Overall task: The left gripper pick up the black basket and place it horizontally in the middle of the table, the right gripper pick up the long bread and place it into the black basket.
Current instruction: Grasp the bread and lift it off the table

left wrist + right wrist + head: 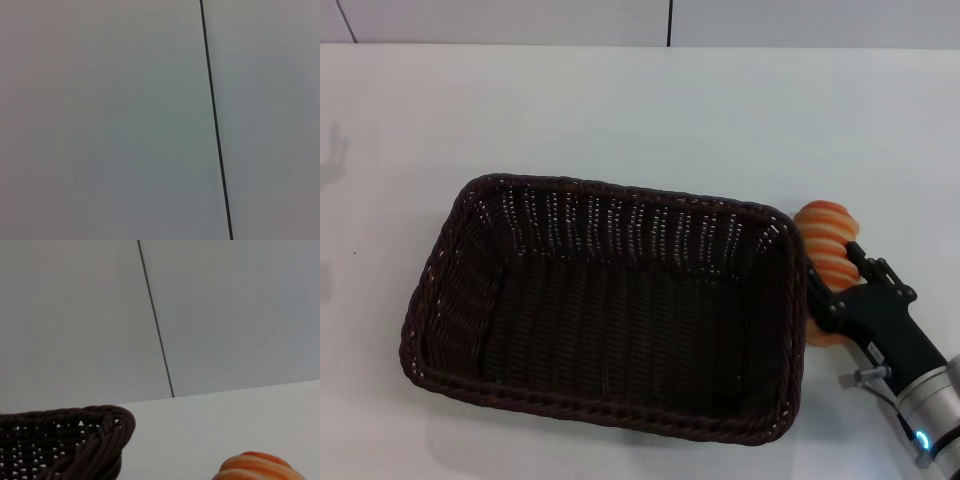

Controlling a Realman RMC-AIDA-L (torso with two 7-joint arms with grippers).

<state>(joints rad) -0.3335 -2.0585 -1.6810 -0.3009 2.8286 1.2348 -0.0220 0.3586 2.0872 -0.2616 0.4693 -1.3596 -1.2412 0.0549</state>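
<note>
The black basket (440,260) lies lengthwise across the middle of the white table (620,100), empty. The long bread (828,240), striped orange and cream, is just off the basket's right end. My right gripper (845,285), on the wrist with the blue light, has its black fingers on either side of the bread's near half and is closing on it, still wide open. In the right wrist view a corner of the basket (75,440) and the top of the bread (257,467) show. The left gripper is out of view.
The table's far edge meets a pale wall with a dark vertical seam (670,20). The left wrist view shows only that wall and the seam (215,125). White tabletop lies behind and to the left of the basket.
</note>
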